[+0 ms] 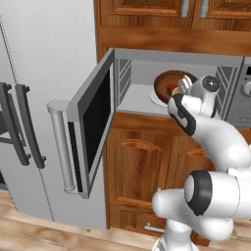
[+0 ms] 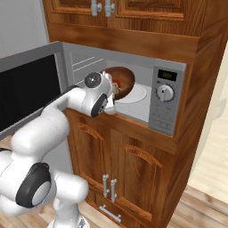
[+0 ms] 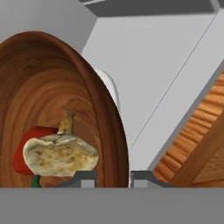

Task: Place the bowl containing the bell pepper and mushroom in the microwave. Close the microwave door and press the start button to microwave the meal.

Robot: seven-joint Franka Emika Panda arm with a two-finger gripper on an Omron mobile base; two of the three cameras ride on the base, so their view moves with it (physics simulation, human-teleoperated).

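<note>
While the microwave door [image 1: 90, 130] is hanging wide open at the left of the left base view, its silver bar handle [image 1: 60, 147] standing out toward the camera, the white arm is reaching from the lower right up into the microwave [image 1: 176, 90] cavity near the top centre of the frame. The gripper [image 3: 113, 178] is sitting at the bottom centre of the hand view, and its jaws are pinching the rim of the bowl [image 3: 57, 105]: one dark tip is lying inside the bowl and the other outside, with the brown wall between them. The bowl is filling the left half of that view and is tilting steeply, so its hollow is facing the camera. Inside it, the pale mushroom [image 3: 59, 154] is lying low at the lower left, and the red bell pepper [image 3: 27, 151] is peeking out just behind and left of it, touching it.

In the right base view the bowl [image 2: 122, 80] is showing in the upper centre, inside the grey cavity, tipped up on edge over the white turntable plate [image 2: 136, 94]; whether it is touching the plate I cannot tell. The control panel [image 2: 164, 100] with its round knob is sitting just right of the cavity. Wooden cabinet doors [image 2: 116, 164] are filling the space below the microwave in both base views, and grey fridge doors [image 1: 24, 122] with dark handles are standing at the left edge of the left base view.
</note>
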